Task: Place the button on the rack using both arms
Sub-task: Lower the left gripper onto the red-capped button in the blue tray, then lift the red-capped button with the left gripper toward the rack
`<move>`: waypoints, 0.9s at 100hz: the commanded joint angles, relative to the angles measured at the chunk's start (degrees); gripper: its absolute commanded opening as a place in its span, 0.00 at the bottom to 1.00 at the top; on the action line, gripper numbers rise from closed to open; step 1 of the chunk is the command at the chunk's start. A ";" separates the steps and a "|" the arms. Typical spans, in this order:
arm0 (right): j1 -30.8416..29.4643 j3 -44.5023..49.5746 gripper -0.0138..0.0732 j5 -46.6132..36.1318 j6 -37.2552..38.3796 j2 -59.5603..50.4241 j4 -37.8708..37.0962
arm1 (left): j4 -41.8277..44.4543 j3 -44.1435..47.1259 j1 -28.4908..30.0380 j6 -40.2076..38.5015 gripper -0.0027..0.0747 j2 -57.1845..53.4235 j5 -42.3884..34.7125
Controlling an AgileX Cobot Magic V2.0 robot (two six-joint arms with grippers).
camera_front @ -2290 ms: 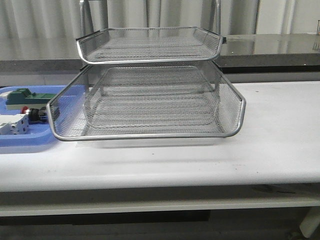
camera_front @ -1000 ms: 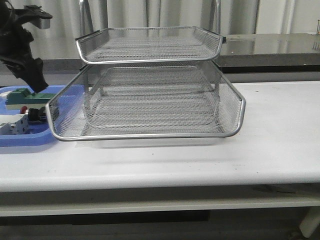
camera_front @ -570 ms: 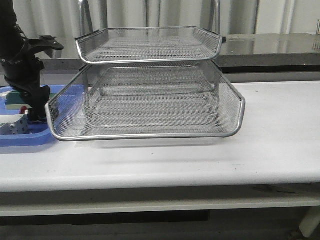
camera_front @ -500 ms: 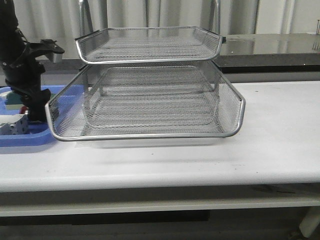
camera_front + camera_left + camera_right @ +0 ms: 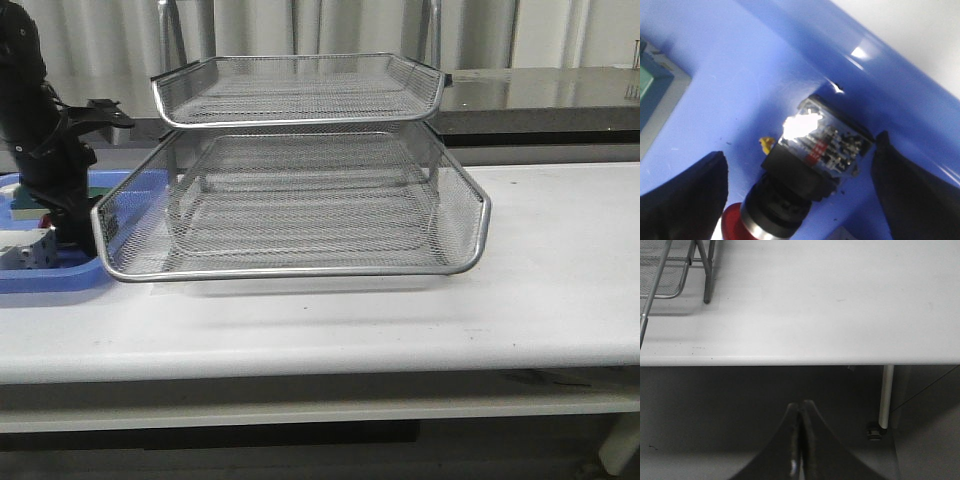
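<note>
The button (image 5: pixel 805 170) lies on its side on the floor of the blue tray (image 5: pixel 755 65), its red head toward the left, black and blue body behind. My left gripper (image 5: pixel 799 162) is open and straddles it, one finger (image 5: pixel 685 200) on each side, apart from it. In the front view the left gripper (image 5: pixel 68 228) is down in the blue tray (image 5: pixel 45 276) and hides the button. The silver wire rack (image 5: pixel 300 200) stands mid-table, just right of it. My right gripper (image 5: pixel 801 410) is shut and empty, raised higher than the table top.
A white block (image 5: pixel 25 252) and a green block (image 5: pixel 22 207) lie in the blue tray beside the left gripper; the green block also shows in the left wrist view (image 5: pixel 650 92). A rack leg (image 5: pixel 706 270) and a table leg (image 5: pixel 885 395) show in the right wrist view.
My left arm has come in from the upper left and lowered into the blue tray, now covering the button in the front view. The rack has not moved.
</note>
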 commanded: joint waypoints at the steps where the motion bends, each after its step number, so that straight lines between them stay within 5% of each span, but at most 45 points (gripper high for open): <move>1: -0.09 -1.49 0.08 -3.21 -0.12 0.11 -1.76 | -0.42 -1.24 -0.27 0.04 0.71 -2.77 -1.57; 43: -0.09 -1.49 0.08 -3.21 -0.12 0.11 -1.76 | 1.17 -6.01 -0.27 0.04 0.10 -2.77 3.64; 74: -0.09 -1.49 0.08 -3.21 -0.12 0.11 -1.76 | 1.17 -19.33 -0.27 -6.25 0.01 -2.77 20.39; 90: -0.09 -1.49 0.08 -3.14 -0.12 0.11 -1.76 | 1.32 -22.70 -0.27 -10.91 0.01 -4.72 20.45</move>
